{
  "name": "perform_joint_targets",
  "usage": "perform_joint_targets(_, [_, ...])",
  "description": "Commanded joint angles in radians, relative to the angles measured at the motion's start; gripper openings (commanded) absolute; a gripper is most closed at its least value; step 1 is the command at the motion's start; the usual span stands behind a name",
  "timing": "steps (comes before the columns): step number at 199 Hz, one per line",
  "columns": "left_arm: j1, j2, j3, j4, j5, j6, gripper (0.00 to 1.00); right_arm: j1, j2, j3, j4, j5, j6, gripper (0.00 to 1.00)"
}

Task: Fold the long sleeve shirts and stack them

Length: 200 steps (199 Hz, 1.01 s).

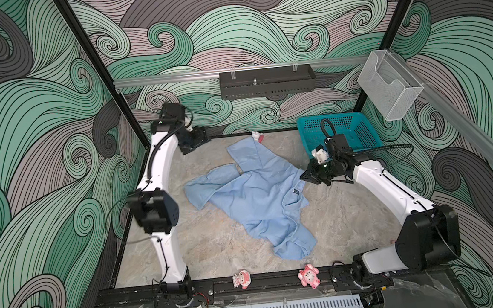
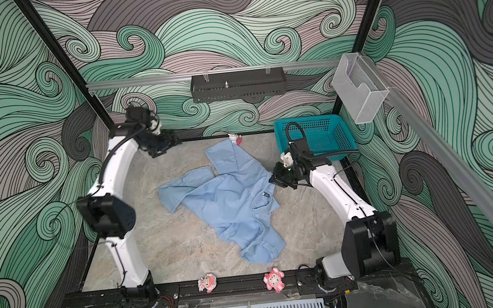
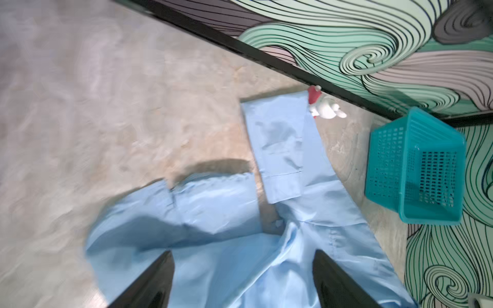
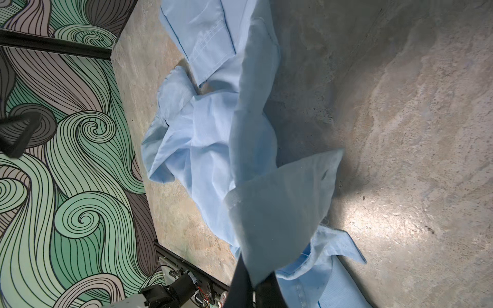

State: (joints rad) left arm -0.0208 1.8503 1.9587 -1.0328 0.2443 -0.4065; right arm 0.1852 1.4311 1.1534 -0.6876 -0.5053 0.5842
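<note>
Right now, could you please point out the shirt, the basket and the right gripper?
shirt [image 1: 253,197]: in a top view, middle of its body.
basket [image 1: 351,123]: in a top view, far wall.
right gripper [image 4: 253,280]: right wrist view, between the fingertips.

I see the whole surface [image 1: 355,218] from high above in both top views; each wrist camera looks close onto the shirt [image 3: 213,213].
</note>
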Motion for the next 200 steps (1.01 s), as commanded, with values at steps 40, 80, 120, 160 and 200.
perform_joint_targets(40, [0.131,-0.542,-0.969,0.502,0.023,-0.312,0.85,-0.005,0.04,0.008,0.038,-0.017,-0.013,0.0])
perform_joint_targets(80, [0.13,-0.573,-1.207,0.684,0.047,-0.474,0.86,-0.005,0.035,0.0,0.042,-0.031,-0.012,0.0])
perform_joint_targets(120, [0.13,-0.533,-1.327,0.835,0.016,-0.61,0.84,-0.003,0.036,-0.008,0.045,-0.038,-0.012,0.0])
perform_joint_targets(160, [0.128,-0.475,-1.394,1.032,0.027,-0.696,0.76,-0.005,0.042,-0.007,0.044,-0.039,-0.014,0.0])
perform_joint_targets(200, [0.128,-0.382,-1.42,1.198,0.052,-0.742,0.47,-0.005,0.051,-0.007,0.046,-0.039,-0.017,0.0])
